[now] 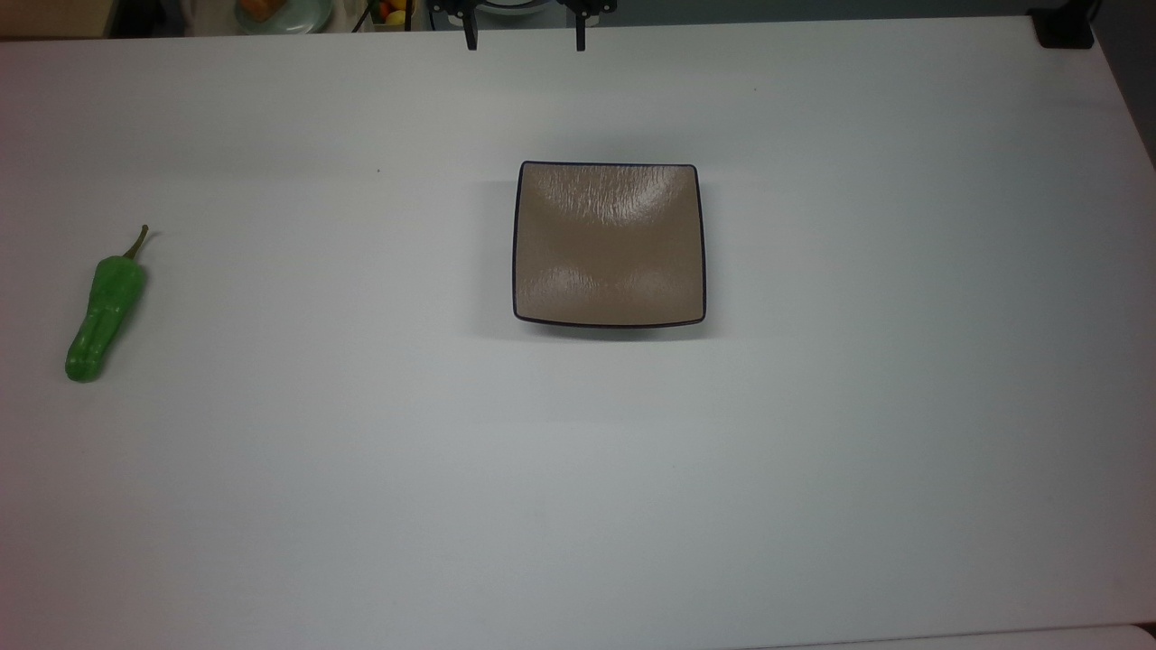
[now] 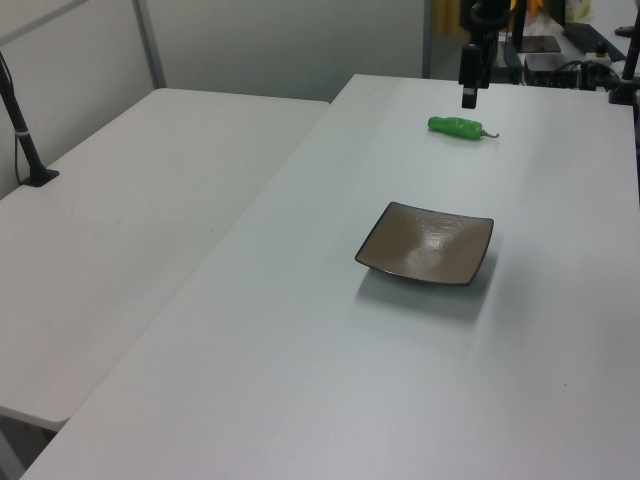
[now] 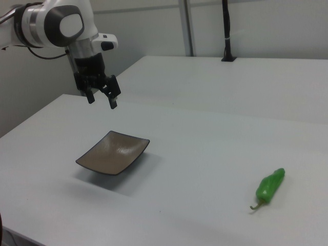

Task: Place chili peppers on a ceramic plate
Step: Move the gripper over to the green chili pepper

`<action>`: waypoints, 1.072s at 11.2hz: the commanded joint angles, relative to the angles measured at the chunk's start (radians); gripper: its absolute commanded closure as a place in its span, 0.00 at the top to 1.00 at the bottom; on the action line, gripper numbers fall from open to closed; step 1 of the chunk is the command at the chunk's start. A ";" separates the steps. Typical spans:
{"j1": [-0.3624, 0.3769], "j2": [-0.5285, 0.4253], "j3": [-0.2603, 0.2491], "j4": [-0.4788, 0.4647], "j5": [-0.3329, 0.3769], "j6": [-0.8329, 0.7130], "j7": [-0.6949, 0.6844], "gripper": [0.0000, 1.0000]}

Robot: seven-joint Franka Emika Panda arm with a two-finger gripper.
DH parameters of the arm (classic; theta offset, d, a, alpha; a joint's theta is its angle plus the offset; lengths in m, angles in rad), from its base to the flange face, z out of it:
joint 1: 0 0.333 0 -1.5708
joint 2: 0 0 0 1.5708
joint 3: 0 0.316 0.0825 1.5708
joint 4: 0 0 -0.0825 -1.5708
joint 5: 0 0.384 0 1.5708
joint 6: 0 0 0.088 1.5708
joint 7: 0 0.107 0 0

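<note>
While the gripper point(image 3: 102, 99) is hanging wide-jawed and empty, the chili pepper point(image 1: 102, 310) is lying at the ceramic plate's point(image 1: 609, 244) nine o'clock on the white surface point(image 1: 578, 469).

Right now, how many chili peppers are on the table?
1. The chili pepper lies on the bare table near the top view's left edge, well apart from the ceramic plate. Nothing seems to hide another.
</note>
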 commanded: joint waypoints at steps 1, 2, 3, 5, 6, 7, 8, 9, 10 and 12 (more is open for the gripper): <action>-0.008 0.002 0.006 -0.008 0.011 0.028 -0.017 1.00; -0.017 0.003 0.006 -0.005 0.011 0.028 -0.018 1.00; -0.026 0.002 0.005 -0.005 0.010 0.028 -0.018 1.00; -0.082 0.017 0.005 0.019 0.011 0.029 -0.056 1.00; -0.114 0.029 0.002 0.035 0.011 0.029 -0.117 1.00; -0.153 0.049 0.003 0.058 0.011 0.028 -0.183 1.00; -0.186 0.063 -0.004 0.076 0.008 0.028 -0.251 1.00; -0.219 0.086 -0.012 0.087 0.007 0.029 -0.314 1.00; -0.256 0.109 -0.012 0.119 0.007 0.028 -0.372 1.00; -0.328 0.170 -0.012 0.174 0.005 0.029 -0.435 1.00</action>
